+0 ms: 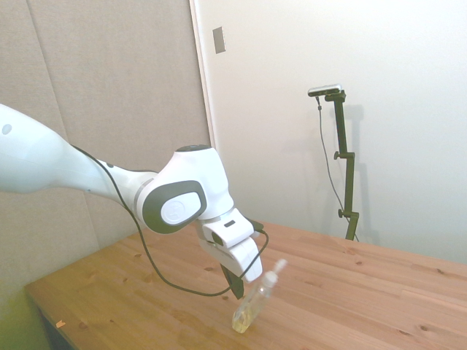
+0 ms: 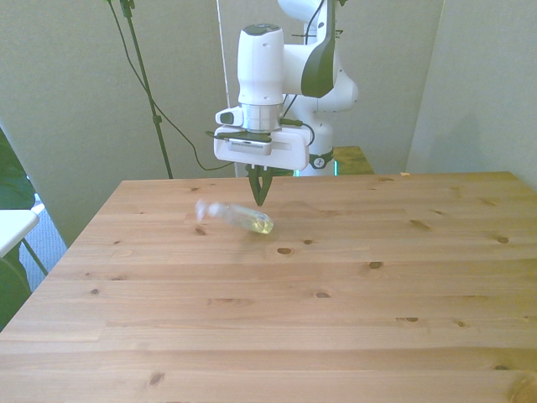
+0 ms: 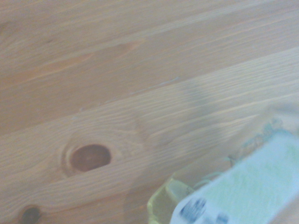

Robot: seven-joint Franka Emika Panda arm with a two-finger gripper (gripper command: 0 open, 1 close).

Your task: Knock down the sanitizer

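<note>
Pointing straight down, the gripper point(image 2: 262, 198) has its fingers pressed together, just beside the tipping sanitizer point(image 2: 239, 217) on the wooden table point(image 2: 336, 319).

The white arm reaches in over the wooden surface point(image 1: 350, 292) with its gripper point(image 1: 238, 286) pointing down, the dark fingers point(image 1: 236, 283) drawn together into one narrow tip. Just beside that tip the sanitizer point(image 1: 255, 305) leans steeply, its base on the wood and its white pump top tilted up and away from the arm, blurred. A black cable loops from the wrist over the boards.
</note>
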